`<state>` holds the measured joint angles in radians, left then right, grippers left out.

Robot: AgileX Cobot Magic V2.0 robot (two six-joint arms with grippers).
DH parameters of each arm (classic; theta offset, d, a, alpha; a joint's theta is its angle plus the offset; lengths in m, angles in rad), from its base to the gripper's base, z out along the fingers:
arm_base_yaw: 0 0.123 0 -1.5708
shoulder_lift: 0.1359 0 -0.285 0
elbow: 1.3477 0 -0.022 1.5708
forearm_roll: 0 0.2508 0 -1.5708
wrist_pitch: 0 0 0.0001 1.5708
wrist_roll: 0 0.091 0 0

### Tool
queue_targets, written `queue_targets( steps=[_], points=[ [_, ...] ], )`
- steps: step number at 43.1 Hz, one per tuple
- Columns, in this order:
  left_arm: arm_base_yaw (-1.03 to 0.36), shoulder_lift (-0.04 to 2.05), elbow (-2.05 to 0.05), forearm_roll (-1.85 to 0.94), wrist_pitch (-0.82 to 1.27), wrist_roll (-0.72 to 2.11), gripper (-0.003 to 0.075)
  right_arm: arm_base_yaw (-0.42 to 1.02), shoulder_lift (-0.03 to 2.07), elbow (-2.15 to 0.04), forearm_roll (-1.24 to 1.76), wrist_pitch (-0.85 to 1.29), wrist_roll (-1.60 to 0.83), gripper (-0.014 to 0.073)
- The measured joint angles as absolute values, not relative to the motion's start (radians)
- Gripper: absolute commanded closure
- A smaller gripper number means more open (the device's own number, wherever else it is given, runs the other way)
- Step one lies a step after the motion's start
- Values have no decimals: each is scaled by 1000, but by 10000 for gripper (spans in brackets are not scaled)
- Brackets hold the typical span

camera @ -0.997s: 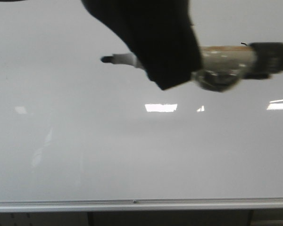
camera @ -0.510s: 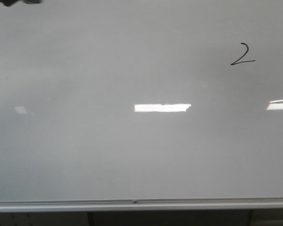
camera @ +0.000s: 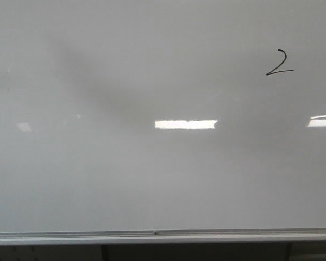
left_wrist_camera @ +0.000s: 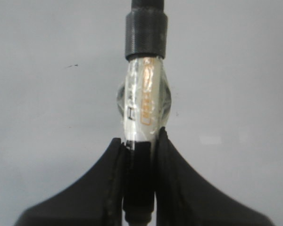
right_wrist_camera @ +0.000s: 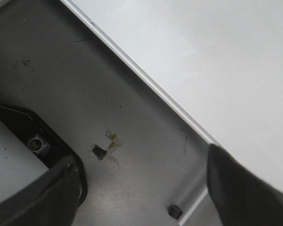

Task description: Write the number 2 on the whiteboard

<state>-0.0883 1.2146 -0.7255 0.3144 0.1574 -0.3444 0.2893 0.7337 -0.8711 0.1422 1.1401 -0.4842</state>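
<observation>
The number 2 (camera: 280,62) stood near the upper right corner of the whiteboard (camera: 152,179), thin black strokes, curved top and a slanted base line; it read as complete, so the writing step appeared done. Bright rectangular reflections sat lower on the board and were not marks. The silver bottom rail (camera: 163,237) ran along the lower edge.

Neither arm showed in the front view, so which way the digit lay from either end effector could not be fixed from these pictures. In the left wrist view no stroke of the digit was visible behind the marker (left_wrist_camera: 144,101) — only plain board surface and one tiny dark fleck.

Left end effector (left_wrist_camera: 140,155): both fingers pressed against the marker's barrel, gripping it firmly. The marker's long axis ran straight out from between the fingers, in line with them, with a dark ribbed collar further along; its far end ran out of view.

Right end effector (right_wrist_camera: 141,188): fingers spread well apart, nothing between them. It hung over a grey scuffed surface (right_wrist_camera: 122,108) below the board's rail, which crossed that view diagonally; a dark tray-like object (right_wrist_camera: 47,141) lay close by one finger.

Judgement: the left arm alone carried the tool — any touch-up or the stowing of the marker would fall to it.
</observation>
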Motion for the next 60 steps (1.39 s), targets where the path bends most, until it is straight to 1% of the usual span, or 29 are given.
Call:
queue_targets(
  steps=[8, 18, 21, 28, 32, 35, 39, 43, 47, 52, 55, 60],
  points=[
    [-58, 1310, -699, 314, -44, -348, 724, 289, 734, -871, 142, 1134, -484, 15],
    [-58, 1417, -699, 316, -240, -348, 720, 289, 734, -871, 142, 1131, -484, 15],
    [-58, 1452, -699, 318, -327, -348, 719, 289, 734, -871, 142, 1131, -484, 15],
    [-58, 1505, -701, 295, -417, -337, 715, 289, 734, -871, 142, 1131, -484, 15],
    [-58, 1528, -707, 259, -439, -318, 666, 289, 734, -871, 142, 1131, -484, 15],
    [-58, 1544, -712, 247, -451, -309, 594, 289, 734, -871, 142, 1131, -484, 15],
    [-58, 1558, -717, 243, -459, -305, 481, 289, 734, -871, 142, 1131, -484, 15],
    [-58, 1568, -719, 243, -460, -305, 411, 289, 734, -871, 142, 1129, -484, 15],
    [-58, 1570, -719, 241, -460, -303, 381, 289, 734, -871, 142, 1123, -484, 15],
    [-58, 1570, -721, 241, -460, -303, 372, 289, 734, -871, 142, 1111, -484, 15],
    [-58, 1555, -721, 243, -432, -303, 372, 289, 734, -871, 142, 1109, -484, 15],
    [-58, 1474, -721, 258, -347, -303, 372, 289, 734, -871, 142, 1109, -482, 15]
  ],
)
